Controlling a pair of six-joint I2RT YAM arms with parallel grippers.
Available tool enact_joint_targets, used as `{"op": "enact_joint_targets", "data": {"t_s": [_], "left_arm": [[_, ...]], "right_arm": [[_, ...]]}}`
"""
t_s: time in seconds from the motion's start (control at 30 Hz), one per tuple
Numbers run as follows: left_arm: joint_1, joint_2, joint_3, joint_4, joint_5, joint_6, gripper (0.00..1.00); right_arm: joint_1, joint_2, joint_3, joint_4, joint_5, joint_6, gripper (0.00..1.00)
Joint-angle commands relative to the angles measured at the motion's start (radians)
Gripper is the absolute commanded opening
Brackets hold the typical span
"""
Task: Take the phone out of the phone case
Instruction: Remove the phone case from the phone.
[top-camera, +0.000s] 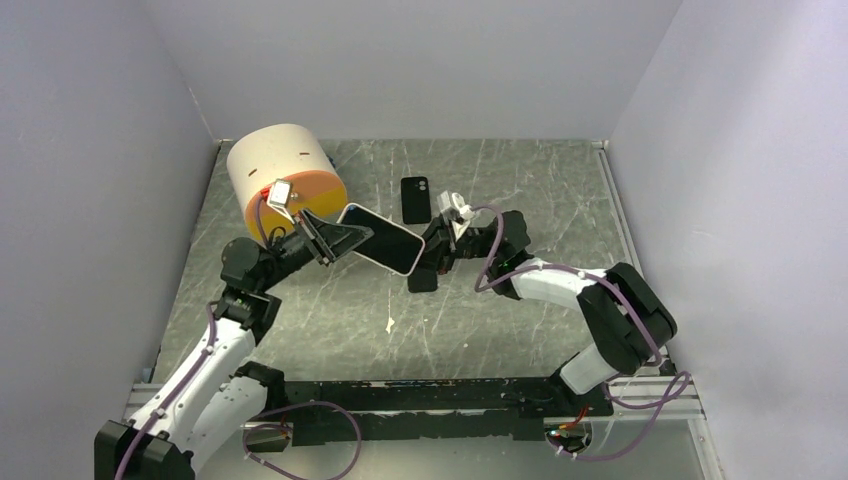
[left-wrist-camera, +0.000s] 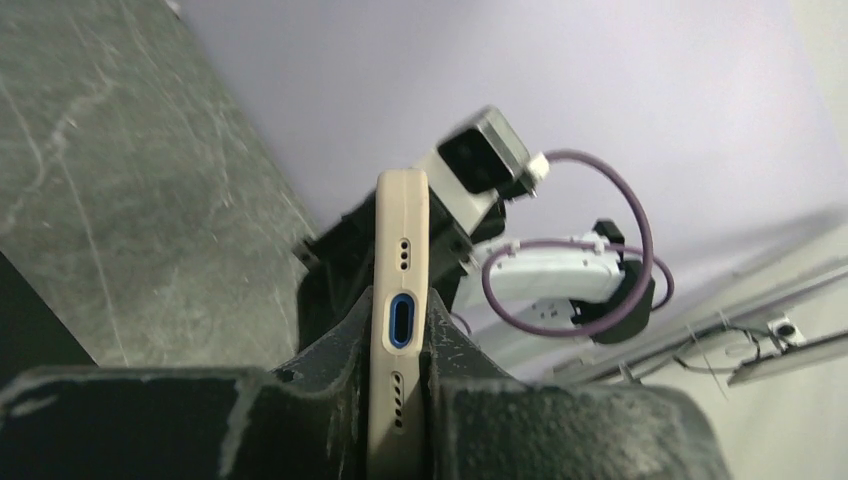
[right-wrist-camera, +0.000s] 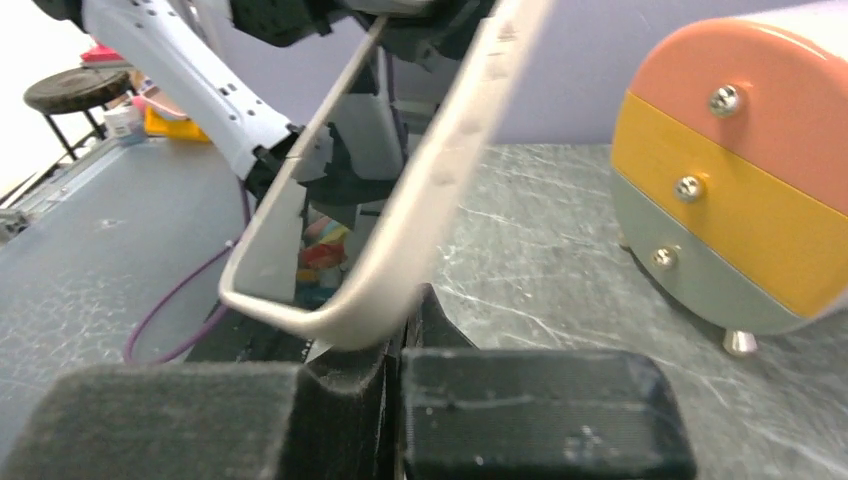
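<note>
The phone, dark screen up, sits in a cream phone case and is held in the air over the table's middle. My left gripper is shut on the case's bottom end. In the left wrist view its fingers press both flat faces beside the blue charging port. My right gripper is at the opposite end, jaws shut. In the right wrist view the case's rounded corner rests against the right gripper's closed fingertips. The corner's lip is not pinched between them.
A round drawer unit with orange, yellow and grey drawer fronts stands at the back left, close behind the left gripper. A black phone-shaped object lies flat on the marbled table behind the held phone. Grey walls close in three sides.
</note>
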Motion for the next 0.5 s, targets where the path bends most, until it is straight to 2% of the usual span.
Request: {"op": "enact_joint_targets", "data": {"t_s": [0.0,0.1,0.2,0.3,0.47], "left_arm": [[-0.003,-0.031,0.078,0.009,0.105,0.053,0.02],[-0.002,-0.067,0.096,-0.085,0.051,0.17,0.02],[0.0,-0.086,0.112,-0.134,0.015,0.244,0.03],[0.0,-0.098,0.122,-0.159,-0.008,0.286,0.02],[0.0,-0.114,0.105,-0.132,-0.03,0.28,0.03]], "right_arm": [[-0.007,-0.051,0.025,-0.12,0.037,-0.125,0.02],[-0.006,-0.082,-0.021,-0.092,0.046,-0.09,0.26],[-0.003,-0.113,-0.07,-0.045,0.059,-0.048,0.44],[0.0,-0.134,-0.106,0.019,0.068,0.004,0.54],[0.015,-0.139,-0.125,0.158,0.084,0.11,0.61]]}}
